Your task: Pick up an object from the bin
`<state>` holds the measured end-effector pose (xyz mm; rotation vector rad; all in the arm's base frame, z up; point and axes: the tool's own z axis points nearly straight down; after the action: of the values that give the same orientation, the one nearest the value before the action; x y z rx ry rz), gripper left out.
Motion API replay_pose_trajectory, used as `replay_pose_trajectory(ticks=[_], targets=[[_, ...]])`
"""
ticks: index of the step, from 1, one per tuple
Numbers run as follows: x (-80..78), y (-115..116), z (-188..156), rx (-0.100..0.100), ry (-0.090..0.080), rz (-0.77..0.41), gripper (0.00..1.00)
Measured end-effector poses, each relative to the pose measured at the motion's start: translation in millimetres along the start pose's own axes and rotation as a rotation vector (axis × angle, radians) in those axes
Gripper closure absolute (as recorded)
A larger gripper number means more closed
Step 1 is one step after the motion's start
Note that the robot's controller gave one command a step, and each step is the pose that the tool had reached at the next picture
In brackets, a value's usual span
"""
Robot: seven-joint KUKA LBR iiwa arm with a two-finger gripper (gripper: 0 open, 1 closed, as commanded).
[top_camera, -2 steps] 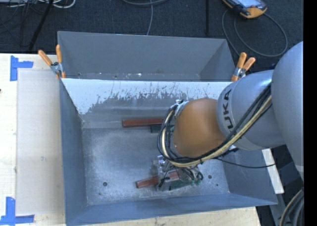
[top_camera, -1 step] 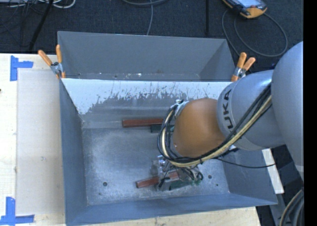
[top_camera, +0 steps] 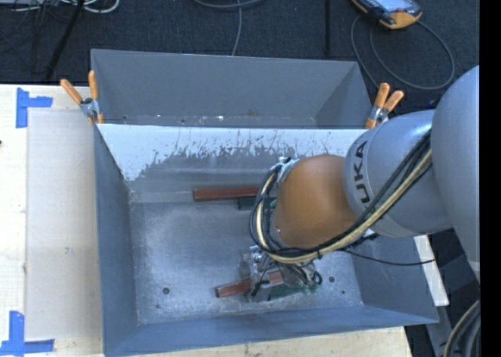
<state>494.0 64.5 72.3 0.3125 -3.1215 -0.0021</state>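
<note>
The grey metal bin point(top_camera: 109, 214) showed its speckled floor on the left. At the far edge of that floor, flat along the foot of the back wall, lay a long dark-brown bar point(top_camera: 223, 193), well apart from the gripper. Nearer the front wall a small reddish-brown strip point(top_camera: 229, 290) lay on the floor, its right end running in under the gripper point(top_camera: 261, 279), which stood low over the front-middle of the bin. The strip's left part stuck out to the left of the gripper. Whether its right end sat between the jaws or merely beneath them could not be told, nor whether the jaws were apart or together, since the wrist hid them from above. Just right of the gripper lay a small green and dark thing point(top_camera: 301, 287), its kind unclear. Over these hung the orange cover point(top_camera: 309, 203) of the wrist, ringed by looped cables point(top_camera: 261, 207), and the grey arm point(top_camera: 415, 167) reached in across the bin's right wall
</note>
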Motion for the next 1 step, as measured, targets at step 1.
replay_pose_trajectory(ticks=[1], targets=[[2.3,0.4,-20.5,0.0,0.008,0.0,1.0]])
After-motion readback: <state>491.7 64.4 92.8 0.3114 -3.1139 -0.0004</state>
